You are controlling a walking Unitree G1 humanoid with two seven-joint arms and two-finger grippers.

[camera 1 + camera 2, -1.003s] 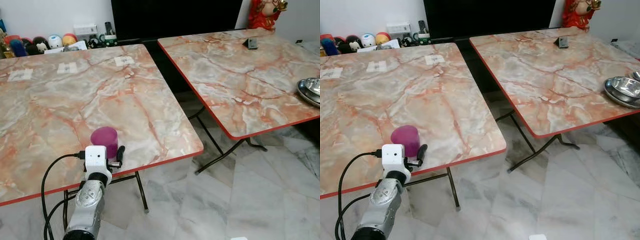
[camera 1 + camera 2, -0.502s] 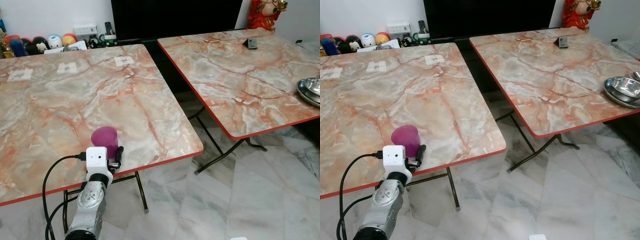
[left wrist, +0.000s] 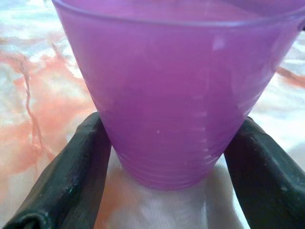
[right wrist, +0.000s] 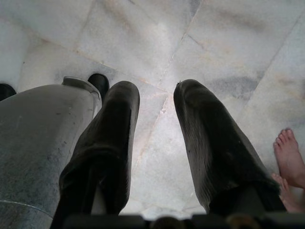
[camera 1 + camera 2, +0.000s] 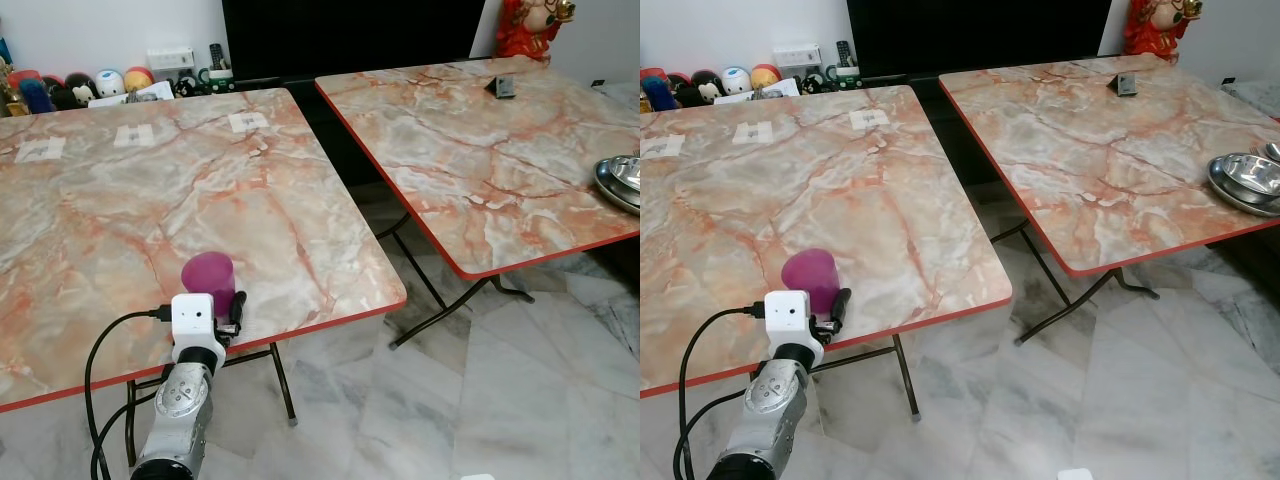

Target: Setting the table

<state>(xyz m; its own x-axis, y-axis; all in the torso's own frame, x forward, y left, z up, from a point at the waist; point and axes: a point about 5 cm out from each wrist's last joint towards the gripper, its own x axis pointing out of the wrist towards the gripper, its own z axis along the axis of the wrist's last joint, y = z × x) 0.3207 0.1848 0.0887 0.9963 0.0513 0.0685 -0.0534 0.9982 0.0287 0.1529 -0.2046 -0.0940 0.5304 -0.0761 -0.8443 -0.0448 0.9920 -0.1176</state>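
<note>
1. The purple cup (image 5: 208,277) stands upright near the near edge of the left surface (image 5: 120,200), toward its right half. It looks like thin plastic: light, somewhat stiff, smooth-walled and probably slippery, tapering to a ribbed base.
2. Judging by the taper, the lower wall is the sensible hold, with a gentle squeeze so it neither deforms nor pops upward.
3. The left end effector (image 3: 167,143) brackets the cup's base, its fingers (image 3: 71,171) on either side and touching or nearly so; whether they grip is unclear.
4. The left arm reaches forward and up from below the edge.
5. The right end effector (image 4: 155,129) hangs spread, empty, over the floor.
</note>
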